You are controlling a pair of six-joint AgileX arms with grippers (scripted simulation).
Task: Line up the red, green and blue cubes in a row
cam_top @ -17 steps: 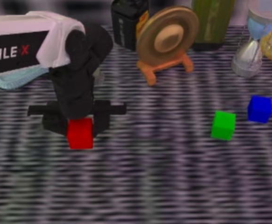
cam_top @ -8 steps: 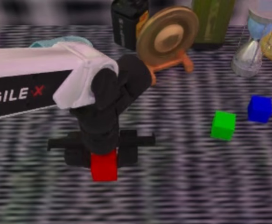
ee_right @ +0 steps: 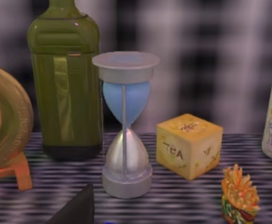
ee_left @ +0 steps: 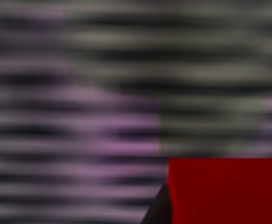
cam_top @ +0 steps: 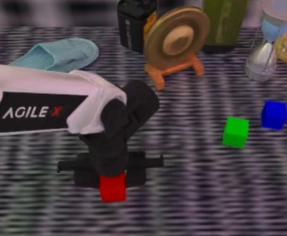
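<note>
The left gripper [cam_top: 111,183] is clenched on the red cube [cam_top: 112,188], its jaws pressing two opposite side faces, low in the top view at about seven o'clock from the table's centre. The green cube [cam_top: 236,132] and blue cube [cam_top: 273,115] sit near each other at roughly three o'clock, the blue at about two o'clock of the green, both well apart from the red. In the left wrist view the red cube [ee_left: 226,191] fills one corner over the striped cloth. Each cube looks rigid, light and smooth-faced, so a centred pinch on flat parallel faces should hold best; a corner grip would likely twist it. Only a finger of the right gripper is in view; its state cannot be told.
</note>
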